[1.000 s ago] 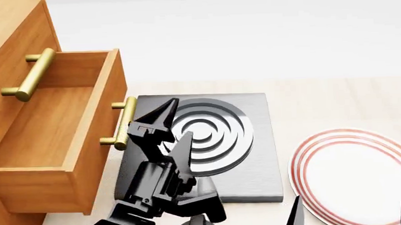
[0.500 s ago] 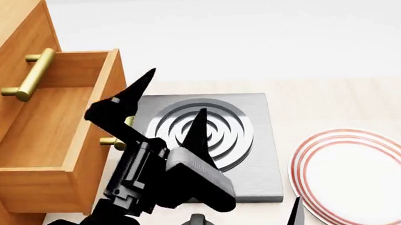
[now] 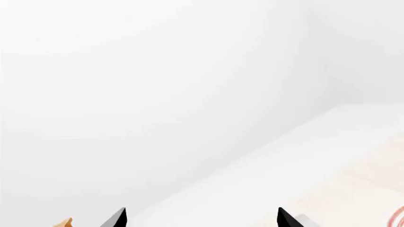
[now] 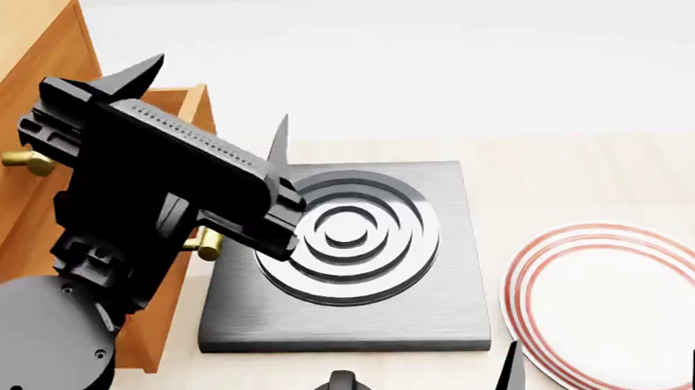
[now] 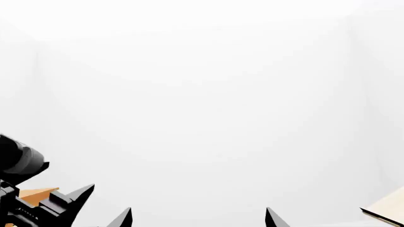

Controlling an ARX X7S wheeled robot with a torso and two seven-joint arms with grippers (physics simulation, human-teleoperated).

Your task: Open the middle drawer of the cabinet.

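warm satin wood on the cabinet (image 4: 24, 50) — polished brass handles, brushed dark metal burner plate (image 4: 443, 270), matt black left gripper (image 4: 211, 100).

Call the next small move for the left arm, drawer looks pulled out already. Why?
Probably keep the left gripper lifting up and away, open, then hold. The middle drawer already stands pulled out of the cabinet, and its brass handle is free of the fingers. The arm now blocks most of the drawer from the head view, so clearing it would let the opening be confirmed.

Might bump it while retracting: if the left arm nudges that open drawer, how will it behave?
The drawer would probably slide straight rather than tip, since the cabinet guides it. It looks like rigid wood, so no flex. Its brass handle looks smooth, probably slippery.
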